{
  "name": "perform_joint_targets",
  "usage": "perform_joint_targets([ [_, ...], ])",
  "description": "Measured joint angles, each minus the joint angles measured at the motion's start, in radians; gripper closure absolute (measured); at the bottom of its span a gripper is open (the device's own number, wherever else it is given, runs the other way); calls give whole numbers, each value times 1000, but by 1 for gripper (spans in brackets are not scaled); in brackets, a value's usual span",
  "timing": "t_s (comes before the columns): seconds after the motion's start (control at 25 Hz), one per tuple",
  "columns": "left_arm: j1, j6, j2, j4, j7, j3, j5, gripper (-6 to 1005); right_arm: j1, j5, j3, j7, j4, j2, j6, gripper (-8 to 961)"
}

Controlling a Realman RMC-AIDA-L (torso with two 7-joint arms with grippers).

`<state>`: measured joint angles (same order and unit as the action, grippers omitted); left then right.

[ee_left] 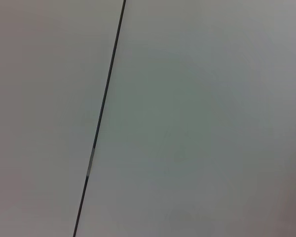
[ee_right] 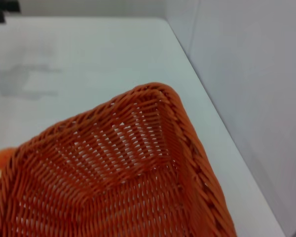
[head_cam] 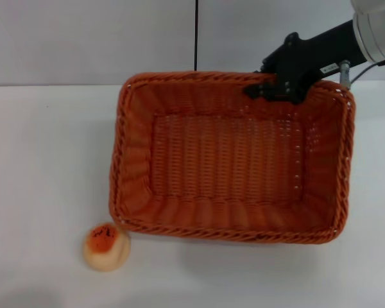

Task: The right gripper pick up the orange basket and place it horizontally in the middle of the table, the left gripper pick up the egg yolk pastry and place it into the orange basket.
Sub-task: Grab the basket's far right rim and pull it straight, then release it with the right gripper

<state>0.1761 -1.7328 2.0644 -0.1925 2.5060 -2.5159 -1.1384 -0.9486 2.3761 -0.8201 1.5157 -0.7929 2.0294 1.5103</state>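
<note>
Pastry (head_cam: 106,246) foreground; right gripper (head_cam: 274,88) clamping basket (head_cam: 231,154) rim

Fig.: my wrist cam over orange basket (ee_right: 123,182), one braided corner w/ openwork sides; white table (ee_right: 89,59) beyond, grey wall (ee_right: 246,74) alongside.

A: Even, soft overhead light; the table (head_cam: 45,160) reads bright without glare.

B: Faint shadows sit under the orange basket (head_cam: 231,160); its weave is sharp in the right wrist view.
</note>
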Motion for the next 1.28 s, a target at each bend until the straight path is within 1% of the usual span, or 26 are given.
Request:
perform_joint_targets([
  [0.12,1,0,0,7,-4,2,0,178,-6,-9,-1,-15,16,2,-4,791],
  [0.2,1,0,0,7,-4,2,0,178,-14,-10,-6,-49,60,8,-20,791],
  [0.24,-1,-1,-1,8,-5,3,0,178,-14,-10,-6,-49,60,8,-20,791],
  [0.32,-4,-1,0,9,-5,4,0,179,-16,-10,-31,-61,89,10,-41,791],
  [0.4,-8,-1,0,10,-5,6,0,179,-15,-11,-85,-63,113,16,-72,791],
  [0.56,-14,-1,0,10,-6,7,0,179,-6,-11,-104,-64,107,24,-93,790],
  [0.76,-16,-1,0,10,-7,7,0,179,-2,-12,-104,-79,92,26,-94,790],
  [1.04,-17,1,0,10,-8,8,0,180,31,-74,-118,-166,65,42,-81,791],
  [1.28,-17,2,0,10,-8,8,0,181,58,-123,-132,-177,61,46,-118,781],
])
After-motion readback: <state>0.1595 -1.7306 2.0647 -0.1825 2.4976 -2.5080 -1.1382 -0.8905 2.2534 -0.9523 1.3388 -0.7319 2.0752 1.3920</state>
